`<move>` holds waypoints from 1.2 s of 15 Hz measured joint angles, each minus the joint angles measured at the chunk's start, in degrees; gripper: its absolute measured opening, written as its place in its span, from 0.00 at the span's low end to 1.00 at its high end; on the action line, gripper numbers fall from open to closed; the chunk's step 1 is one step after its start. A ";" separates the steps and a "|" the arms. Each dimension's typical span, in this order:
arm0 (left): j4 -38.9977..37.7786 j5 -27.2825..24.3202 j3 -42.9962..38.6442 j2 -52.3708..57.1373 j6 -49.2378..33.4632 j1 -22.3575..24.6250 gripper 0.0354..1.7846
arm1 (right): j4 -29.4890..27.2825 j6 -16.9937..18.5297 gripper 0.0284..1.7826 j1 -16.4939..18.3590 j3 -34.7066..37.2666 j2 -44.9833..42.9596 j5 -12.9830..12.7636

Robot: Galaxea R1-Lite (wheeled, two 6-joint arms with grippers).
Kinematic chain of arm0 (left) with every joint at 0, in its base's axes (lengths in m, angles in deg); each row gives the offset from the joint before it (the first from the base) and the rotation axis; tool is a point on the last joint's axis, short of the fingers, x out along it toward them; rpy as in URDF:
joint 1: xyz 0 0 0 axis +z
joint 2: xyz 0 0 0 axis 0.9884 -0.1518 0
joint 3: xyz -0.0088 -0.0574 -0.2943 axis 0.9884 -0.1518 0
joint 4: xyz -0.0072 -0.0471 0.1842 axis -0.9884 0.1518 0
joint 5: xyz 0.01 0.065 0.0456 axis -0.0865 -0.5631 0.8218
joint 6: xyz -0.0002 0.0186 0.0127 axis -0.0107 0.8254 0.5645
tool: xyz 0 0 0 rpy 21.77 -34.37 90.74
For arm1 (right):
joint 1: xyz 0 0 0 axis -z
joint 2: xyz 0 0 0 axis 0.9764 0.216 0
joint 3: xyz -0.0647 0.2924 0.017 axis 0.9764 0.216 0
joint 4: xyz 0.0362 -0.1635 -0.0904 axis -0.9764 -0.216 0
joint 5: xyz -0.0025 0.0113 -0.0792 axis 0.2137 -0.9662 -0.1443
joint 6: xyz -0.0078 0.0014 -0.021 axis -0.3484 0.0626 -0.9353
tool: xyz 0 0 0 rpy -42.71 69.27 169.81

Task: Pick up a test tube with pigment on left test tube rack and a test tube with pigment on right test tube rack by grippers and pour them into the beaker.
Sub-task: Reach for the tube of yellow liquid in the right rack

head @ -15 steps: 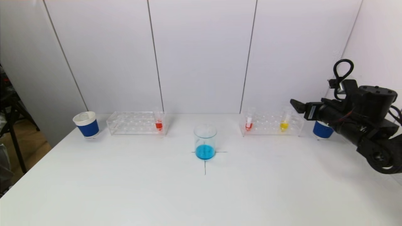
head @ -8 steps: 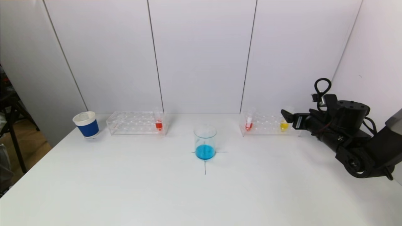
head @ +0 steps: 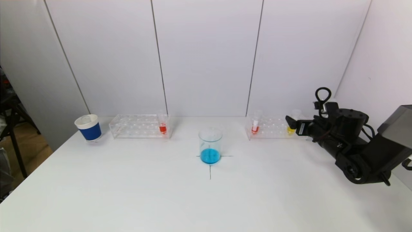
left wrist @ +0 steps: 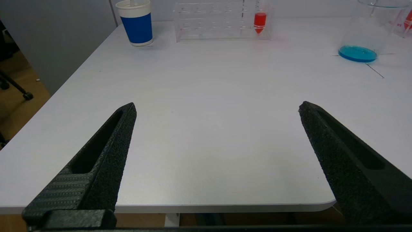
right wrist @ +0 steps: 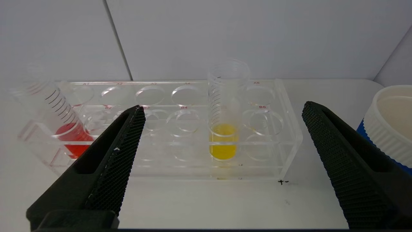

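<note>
- White table point(head: 128, 193) fronts grey wall panels; beaker point(head: 210, 145) of blue liquid stands centre.
- Right gripper point(right wrist: 222, 111), fingers spread wide, sits just near of right rack's point(head: 273, 127) yellow tube point(right wrist: 224, 112).
- Left gripper point(left wrist: 217, 108) gapes empty, well near of left rack's point(left wrist: 222, 21) red tube point(left wrist: 260, 19).

I'm getting bright, even light on the head view, soft and seemingly from overhead, with the white bench point(head: 128, 193) glowing and no hard glare. Shadows are faint: a pale smudge beside the beaker point(head: 210, 145), and a soft dark patch on the bench under the right arm. The left edge of that view goes dim and murky. On the left wrist view the left tool point(left wrist: 217, 108) looks black and grainy and crisp enough up close, while the far rack point(left wrist: 222, 21) softens slightly. On the right wrist view the yellow tube point(right wrist: 225, 111) reads sharp; the red tube point(right wrist: 59, 117) at the edge looks stretched and tilted, a bit blurred.
</note>
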 joint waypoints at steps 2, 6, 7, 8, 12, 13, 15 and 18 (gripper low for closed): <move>0.00 0.02 0.00 0.00 0.00 -0.02 0.99 | 0.52 0.04 0.99 0.00 -0.88 1.35 -0.30; 0.00 0.02 0.00 0.00 0.00 -0.02 0.99 | 0.49 0.11 0.99 -0.06 -2.47 3.12 -0.33; 0.00 0.02 0.00 0.00 0.00 -0.02 0.99 | 0.51 0.11 0.99 -0.06 -2.91 3.56 -0.33; 0.00 0.02 0.00 0.00 0.02 -0.02 0.99 | 0.49 0.11 0.99 -0.11 -3.34 4.04 -0.38; 0.00 0.00 0.00 0.00 0.00 -0.02 0.99 | 0.46 0.11 0.99 0.00 -4.61 5.46 -0.41; 0.00 0.02 0.00 0.00 0.00 -0.02 0.99 | 0.46 0.11 0.99 0.00 -4.68 5.63 -0.41; 0.00 0.02 0.00 0.00 0.00 -0.02 0.99 | 0.46 0.11 0.99 0.00 -4.96 5.85 -0.49; 0.00 0.02 0.00 0.00 0.00 -0.02 0.99 | 0.49 0.11 0.99 0.00 -5.32 6.16 -0.39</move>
